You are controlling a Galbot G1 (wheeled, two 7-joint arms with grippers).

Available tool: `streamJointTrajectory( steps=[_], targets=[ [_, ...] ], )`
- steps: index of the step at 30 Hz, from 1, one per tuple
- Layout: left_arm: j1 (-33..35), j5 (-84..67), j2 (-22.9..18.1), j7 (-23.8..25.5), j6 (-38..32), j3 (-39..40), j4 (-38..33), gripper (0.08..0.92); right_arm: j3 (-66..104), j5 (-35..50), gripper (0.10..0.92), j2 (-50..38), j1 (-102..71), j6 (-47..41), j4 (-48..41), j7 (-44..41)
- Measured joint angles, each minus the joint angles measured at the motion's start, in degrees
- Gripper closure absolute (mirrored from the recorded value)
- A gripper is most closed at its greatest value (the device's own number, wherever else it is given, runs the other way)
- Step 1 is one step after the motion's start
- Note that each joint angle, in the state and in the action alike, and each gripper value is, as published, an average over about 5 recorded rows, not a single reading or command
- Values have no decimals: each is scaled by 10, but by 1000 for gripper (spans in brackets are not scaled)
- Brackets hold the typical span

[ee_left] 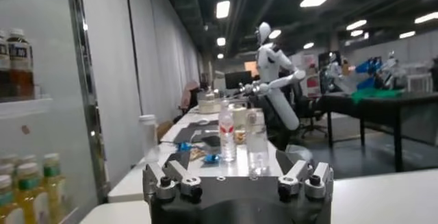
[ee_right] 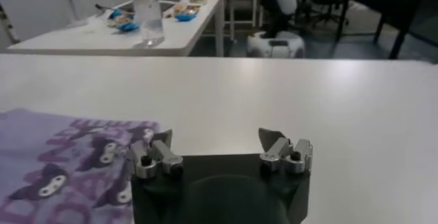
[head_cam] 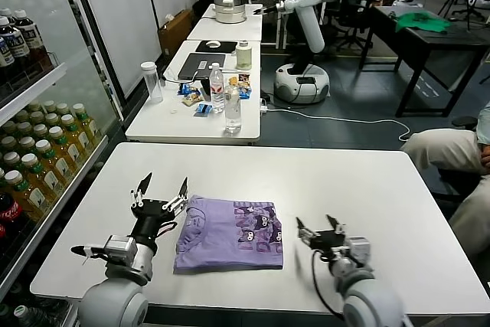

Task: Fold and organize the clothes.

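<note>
Fingers of both grippers stand spread and grasp nothing; the left gripper (head_cam: 162, 187) hovers just beside the left edge of the T-shirt (head_cam: 230, 235), fingers raised and pointing away from the robot; the right gripper (head_cam: 320, 229) sits low over the bare desk (head_cam: 367, 181), near the shirt's right edge but apart from it. Shirt position: near the front edge of the desk, between the two grippers; it lies flat as a compact rectangle, printed graphic facing up on its right half, collar toward the left. Step in hand, as judged: folding appears largely complete; what remains is a final fold or tidy placement. Next move calls for bringing one gripper down onto a shirt edge, pinching all layers together, and keeping the stacked folds from sliding apart.
</note>
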Motion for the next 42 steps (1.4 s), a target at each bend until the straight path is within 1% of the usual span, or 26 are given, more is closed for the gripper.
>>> streamJointTrajectory(
  steps=[6,9,15,22,29,32,36,42],
  targets=[
    [23,15,4,1,-16,-18,7,177,-53,14,203,29,48,0,-58,8],
    [31,19,3,2,-21,-22,10,177,-68,25,232,37,64,0,-82,9],
    [39,26,-2,4,-27,-25,11,177,-87,50,395,45,80,2,-105,17],
    [47,30,-6,5,-33,-28,15,177,-94,68,594,47,81,4,-111,21],
    [48,36,-8,8,-39,-29,19,177,-82,65,802,37,69,9,-88,10],
    [47,40,-7,11,-44,-31,24,177,-64,59,874,24,62,12,-68,0],
    [44,51,-6,20,-62,-35,36,177,-29,60,908,0,51,13,-46,-15],
    [36,70,-12,41,-109,-29,62,177,18,63,900,-30,35,10,-40,-30]
  ],
)
